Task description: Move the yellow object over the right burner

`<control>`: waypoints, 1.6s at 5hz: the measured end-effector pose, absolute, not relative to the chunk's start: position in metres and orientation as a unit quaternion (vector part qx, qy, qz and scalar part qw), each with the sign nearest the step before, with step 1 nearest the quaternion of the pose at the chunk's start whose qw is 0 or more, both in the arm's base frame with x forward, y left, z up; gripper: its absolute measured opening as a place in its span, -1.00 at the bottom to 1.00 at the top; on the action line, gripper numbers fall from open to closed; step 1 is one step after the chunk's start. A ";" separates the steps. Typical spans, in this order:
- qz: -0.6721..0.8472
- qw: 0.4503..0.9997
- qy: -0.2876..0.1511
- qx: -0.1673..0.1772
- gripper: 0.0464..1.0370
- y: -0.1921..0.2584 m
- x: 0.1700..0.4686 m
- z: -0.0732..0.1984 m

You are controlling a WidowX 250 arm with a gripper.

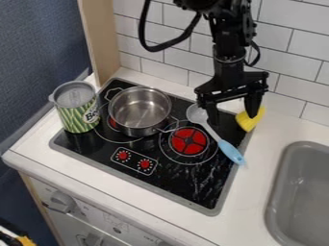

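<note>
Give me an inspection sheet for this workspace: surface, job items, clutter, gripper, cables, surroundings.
Surface: white counter with a black cooktop set in it.
Job's things: yellow object at the cooktop's back right edge, off the right burner.
Clutter: metal pot on the back left burner; green-and-white can at the cooktop's left edge; spoon with blue handle beside the right burner, handle end past the cooktop's edge.
Gripper: gripper with jaws apart, one overlapping the yellow object in view; contact cannot be told.
Cables: black cable looping beside the arm.
Surroundings: tiled wall behind, grey sink at right.
</note>
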State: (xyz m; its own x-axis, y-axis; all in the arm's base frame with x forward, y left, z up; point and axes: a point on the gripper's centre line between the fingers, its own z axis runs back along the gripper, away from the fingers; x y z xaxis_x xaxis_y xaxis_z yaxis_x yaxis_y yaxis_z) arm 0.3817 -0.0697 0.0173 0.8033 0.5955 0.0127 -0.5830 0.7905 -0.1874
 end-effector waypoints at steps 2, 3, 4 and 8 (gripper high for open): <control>0.282 0.957 -0.041 -0.063 0.93 -0.088 0.387 0.003; 0.279 0.957 -0.039 -0.073 0.93 -0.090 0.388 0.003; 0.269 0.960 -0.027 -0.080 0.93 -0.094 0.391 -0.001; 0.216 0.970 -0.012 -0.109 0.08 -0.121 0.388 -0.007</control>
State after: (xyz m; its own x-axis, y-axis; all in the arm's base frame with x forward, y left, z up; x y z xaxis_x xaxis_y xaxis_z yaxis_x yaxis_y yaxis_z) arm 0.3876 -0.1215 -0.0074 0.9067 0.4212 -0.0238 -0.4160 0.8833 -0.2164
